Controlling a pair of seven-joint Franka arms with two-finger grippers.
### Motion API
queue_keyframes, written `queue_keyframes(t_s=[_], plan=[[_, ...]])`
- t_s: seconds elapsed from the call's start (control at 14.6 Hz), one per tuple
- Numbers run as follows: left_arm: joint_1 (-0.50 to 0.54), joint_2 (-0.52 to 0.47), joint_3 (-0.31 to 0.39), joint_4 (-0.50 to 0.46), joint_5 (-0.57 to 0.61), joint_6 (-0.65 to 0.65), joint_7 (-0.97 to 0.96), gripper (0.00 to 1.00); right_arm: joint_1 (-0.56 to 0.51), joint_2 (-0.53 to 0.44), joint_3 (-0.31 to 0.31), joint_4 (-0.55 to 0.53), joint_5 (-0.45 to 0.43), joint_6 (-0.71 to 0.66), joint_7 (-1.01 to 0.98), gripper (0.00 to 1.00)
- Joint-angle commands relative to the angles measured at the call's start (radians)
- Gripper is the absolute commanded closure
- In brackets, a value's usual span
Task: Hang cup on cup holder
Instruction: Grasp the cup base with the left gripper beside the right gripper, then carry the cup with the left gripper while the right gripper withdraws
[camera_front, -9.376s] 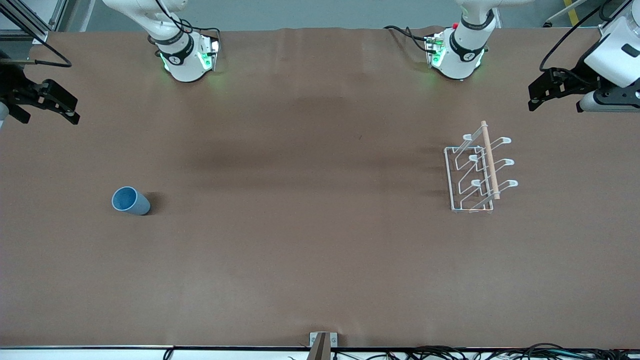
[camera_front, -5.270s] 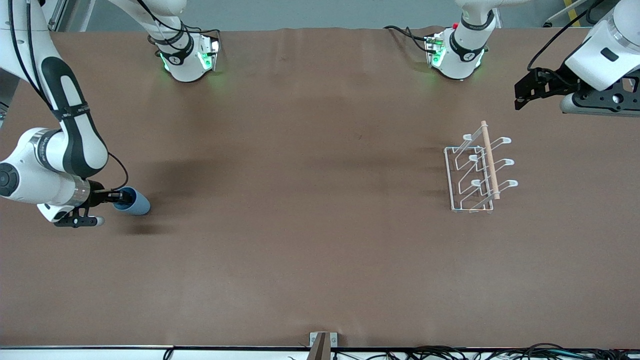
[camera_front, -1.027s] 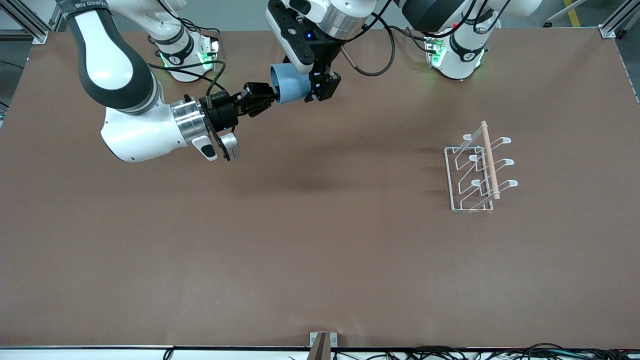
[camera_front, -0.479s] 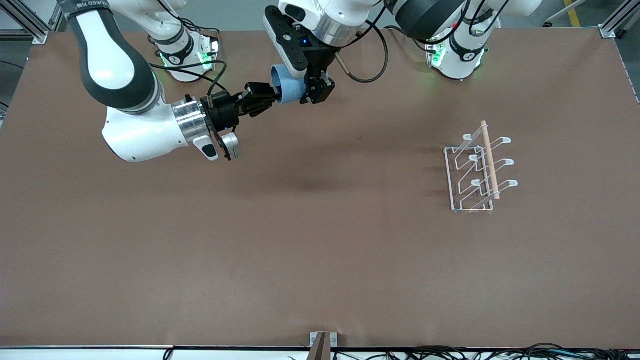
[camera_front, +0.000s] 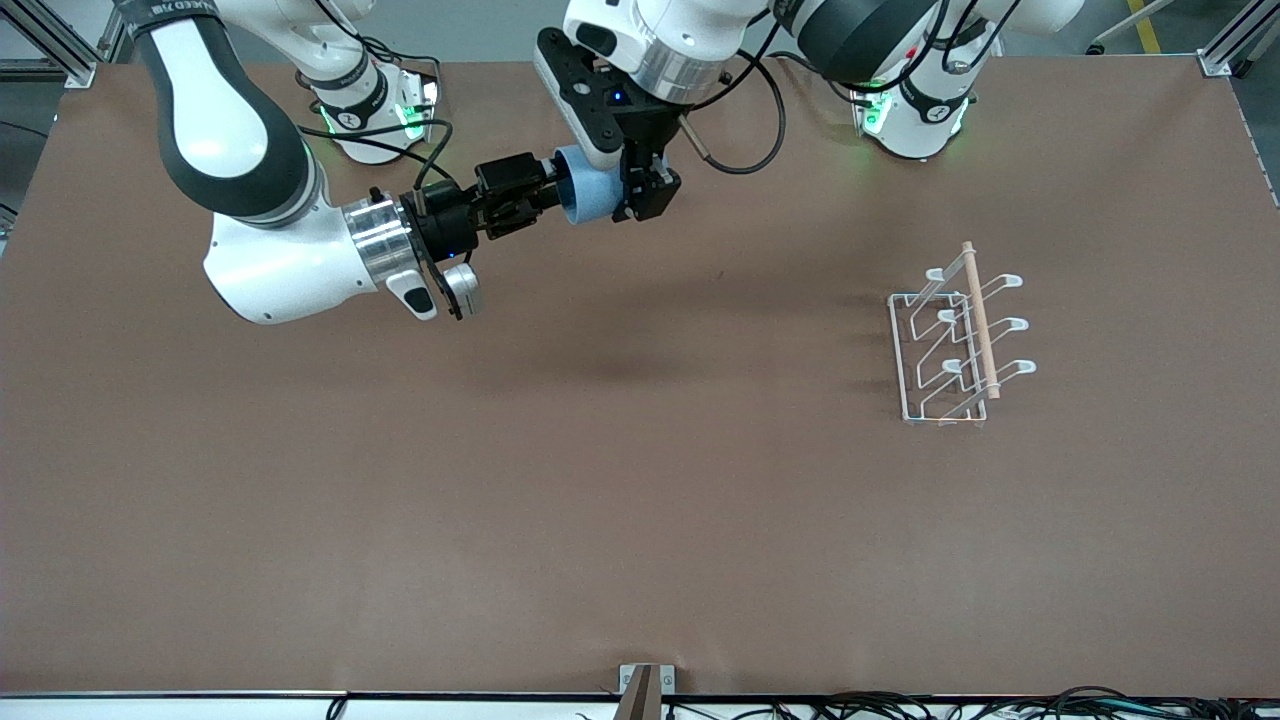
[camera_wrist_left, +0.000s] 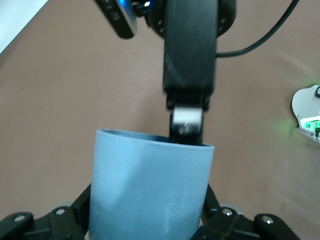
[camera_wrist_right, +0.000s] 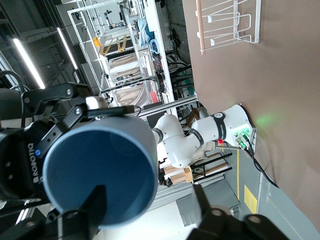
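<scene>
Handover step, mid-air. The light-blue cup (camera_front: 590, 195) lies on its side above the table (camera_front: 640, 500), over the strip between the two arm bases and well apart from the cup holder (camera_front: 955, 345).

The left gripper (camera_front: 625, 195) comes down from above and is clamped across the cup's body w/ a finger on each side. The left wrist view shows the tumbler wedged between its finger bases.

The right gripper (camera_front: 540, 192) sits at the cup's open mouth. In the right wrist view its fingers (camera_wrist_right: 95, 200) are spread, one inside the rim and one outside. They prob aren't pinching the wall any more, though the angle makes that hard to confirm. So the cup seems to be carried by the left gripper alone, or nearly.

Progress: pick-up and transfer look about done, hanging not begun. The white wire rack w/ its wooden rod stands empty toward the left arm's end of the table.

Next move, as I judge it:
- The right gripper backs straight out along the cup's axis so its inner finger doesn't drag the rim.
- The left arm carries the cup over to the rack and turns it mouth-down.
- It then lowers the cup over one looped prong.
- The plastic is smooth and tapered, so the grip could slip during the turn.

Writing: "ROBOTIQ" in white on the left gripper's black body (camera_wrist_right: 35, 160). White lettering on the right arm's dark band (camera_front: 165, 10) is upside down and not safely readable. No label seen on cup or rack.
</scene>
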Motion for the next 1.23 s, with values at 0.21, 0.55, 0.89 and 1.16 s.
queue_keyframes(t_s=[0.21, 0.55, 0.89, 1.16], plan=[[0.047, -0.004, 0.005, 0.015, 0.127, -0.180, 0.034, 0.44, -0.129, -0.016, -0.008, 0.000, -0.224, 0.005, 0.029, 0.00], [0.099, 0.027, 0.006, 0.014, 0.260, -0.315, 0.081, 0.44, -0.255, -0.068, -0.008, -0.006, -0.598, 0.113, 0.030, 0.00], [0.140, 0.065, 0.008, 0.011, 0.467, -0.523, 0.218, 0.44, -0.280, -0.100, -0.010, 0.003, -0.872, 0.207, 0.030, 0.00], [0.160, 0.068, 0.008, 0.007, 0.631, -0.645, 0.308, 0.44, -0.263, -0.092, -0.005, 0.037, -0.954, 0.279, 0.030, 0.00]])
